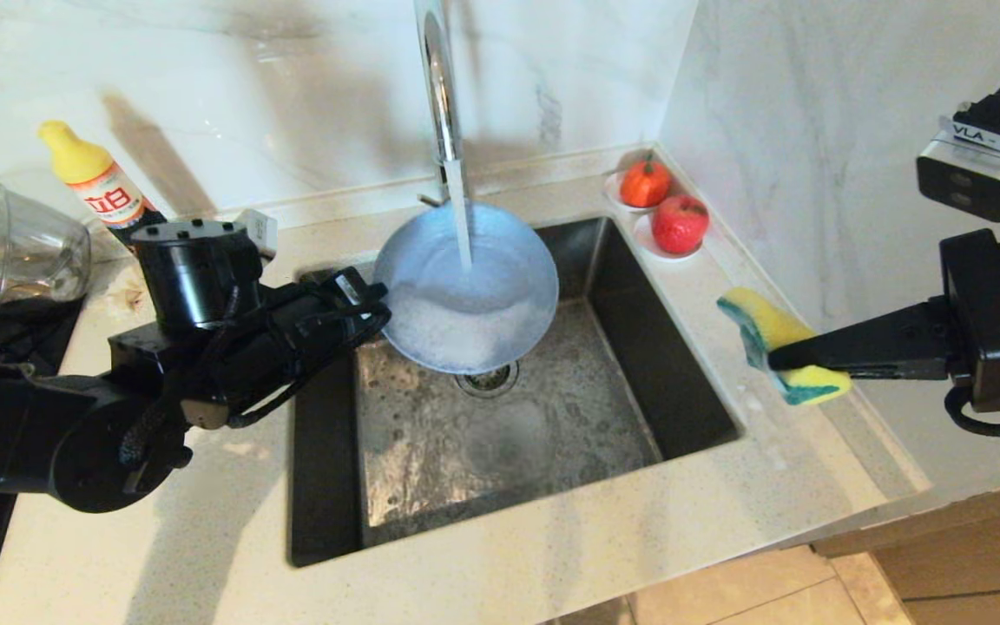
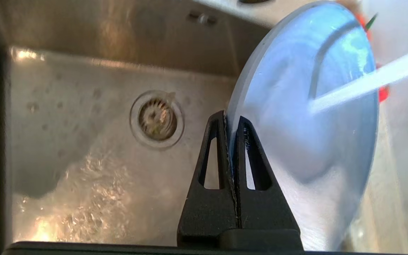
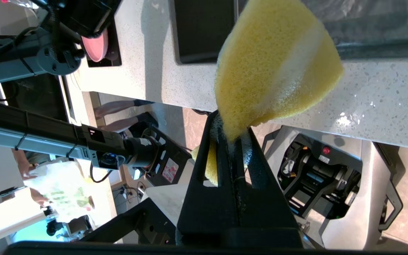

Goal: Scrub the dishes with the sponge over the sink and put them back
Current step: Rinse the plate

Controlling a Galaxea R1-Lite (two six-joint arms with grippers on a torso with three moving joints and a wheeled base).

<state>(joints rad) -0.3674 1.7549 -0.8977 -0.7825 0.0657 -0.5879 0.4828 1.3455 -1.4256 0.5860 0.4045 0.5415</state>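
Here the left hand [image 2: 233,124] is clamped on the rim of the grey-blue plate [image 1: 465,291] and holds it tilted above the sink [image 1: 500,434], over the back part of the basin, just above the drain [image 1: 487,378]. The two fingers [image 2: 218,156] press together with only the thin edge of the plate between them. Water [image 1: 462,217] runs from the faucet [image 1: 439,87] onto the middle of the plate, and the lower half of the plate looks foamy. The bottom of the sink is wet.

The right hand [image 1: 773,358] is clamped on the sponge [image 1: 778,347] and holds it in the air over the right edge of the table [image 1: 812,451], beside the sink and well apart from the plate. The sponge is squeezed at its middle and bends around the fingers; its yellow side faces up and the green layer shows at its edge.

A pink plate [image 3: 96,46] lies on the left part of the table, partly hidden by the left arm. At the back right corner two red fruits [image 1: 663,204] sit on small dishes. A bottle [image 1: 101,187] with a yellow cap and a glass jug [image 1: 27,247] stand at the back left.
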